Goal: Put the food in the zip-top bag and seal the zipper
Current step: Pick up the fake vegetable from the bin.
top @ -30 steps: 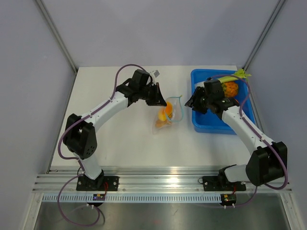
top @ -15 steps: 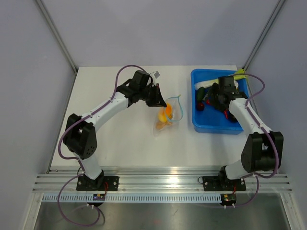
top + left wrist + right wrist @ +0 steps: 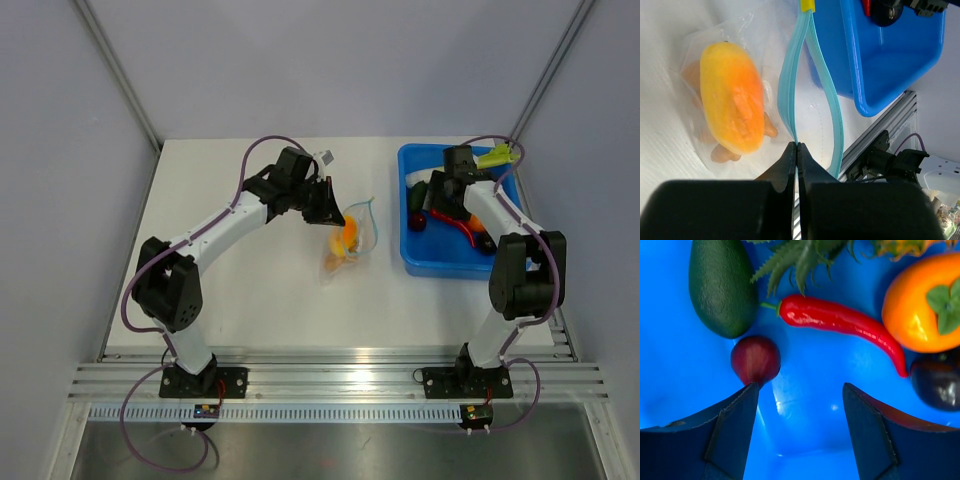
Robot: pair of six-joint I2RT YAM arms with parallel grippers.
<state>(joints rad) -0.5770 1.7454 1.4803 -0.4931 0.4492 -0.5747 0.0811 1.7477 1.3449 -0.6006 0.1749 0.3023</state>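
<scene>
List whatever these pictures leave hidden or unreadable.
- Overhead: the right arm covers some of what lies in the blue tray.
- Right wrist: the dark purple piece is cut off by the frame edge.
- Left wrist: the yellow piece and crinkled bag mostly hide the tan lumps. The left gripper covers the near end of the zipper.

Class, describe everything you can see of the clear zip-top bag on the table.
The zip-top bag is small, clear and crinkly, lying on the white table beside the blue tray. Its blue-green zipper gapes open in a loop; the shut left gripper pinches one strip. Inside lie a yellow-orange piece and lumpy orange bits.
</scene>
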